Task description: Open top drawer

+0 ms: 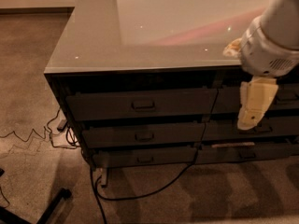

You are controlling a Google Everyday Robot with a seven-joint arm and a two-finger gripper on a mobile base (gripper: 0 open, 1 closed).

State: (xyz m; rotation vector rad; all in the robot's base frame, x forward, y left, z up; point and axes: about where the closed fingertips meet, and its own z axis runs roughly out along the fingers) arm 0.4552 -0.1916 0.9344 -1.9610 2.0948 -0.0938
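The top drawer (112, 105) is the dark-grey front just under the countertop in the left stack, with a small rectangular pull handle (144, 105) at its centre. None of its inside shows. My gripper (252, 107) hangs pointing down at the right, below the white wrist (268, 50). It is in front of the neighbouring right stack, well right of the handle and at about its height. It touches nothing that I can see.
Two lower drawers (142, 136) sit beneath the top one. The right stack (280, 125) is partly hidden by my arm. A glossy countertop (140, 27) overhangs. Black cables (140, 190) trail across the carpet by the cabinet's foot, and a dark stand leg (46, 208) is at bottom left.
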